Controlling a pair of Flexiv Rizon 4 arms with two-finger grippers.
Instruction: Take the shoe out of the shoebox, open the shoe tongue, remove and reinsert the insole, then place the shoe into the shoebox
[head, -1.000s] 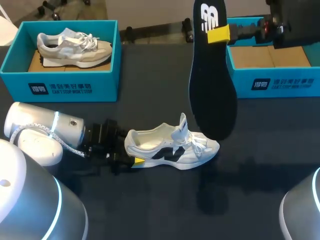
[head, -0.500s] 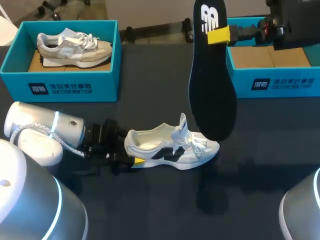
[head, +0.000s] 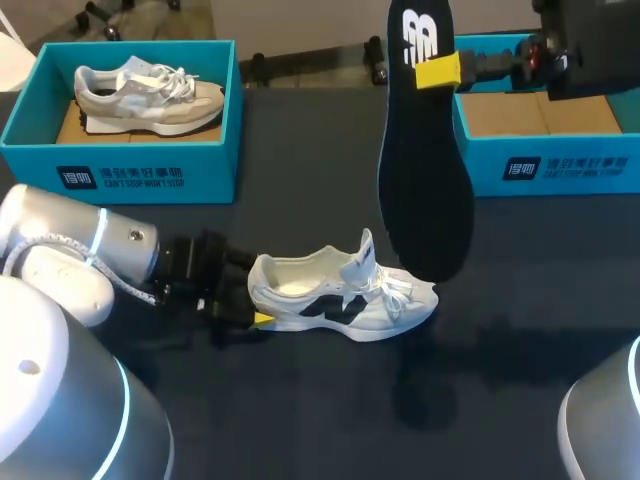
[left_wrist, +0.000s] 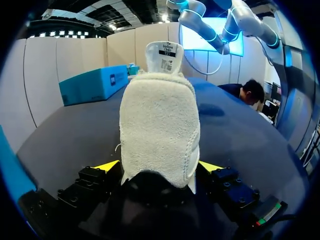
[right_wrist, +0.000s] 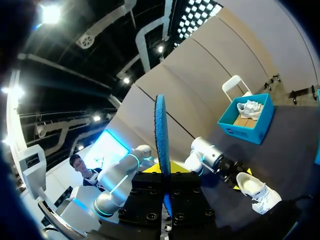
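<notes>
The insole (head: 425, 170) is black with a white logo, the shoe (head: 340, 295) white with black side stripes, my right fingertips (head: 437, 70) yellow, the far-right shoebox (head: 580, 170) teal.

A dark, matte table (head: 300, 420) takes up the place, running out flat ahead of the left gripper (left_wrist: 159, 166) and to both sides of it. Light greys its top there, with one soft shadow patch further ahead.
</notes>
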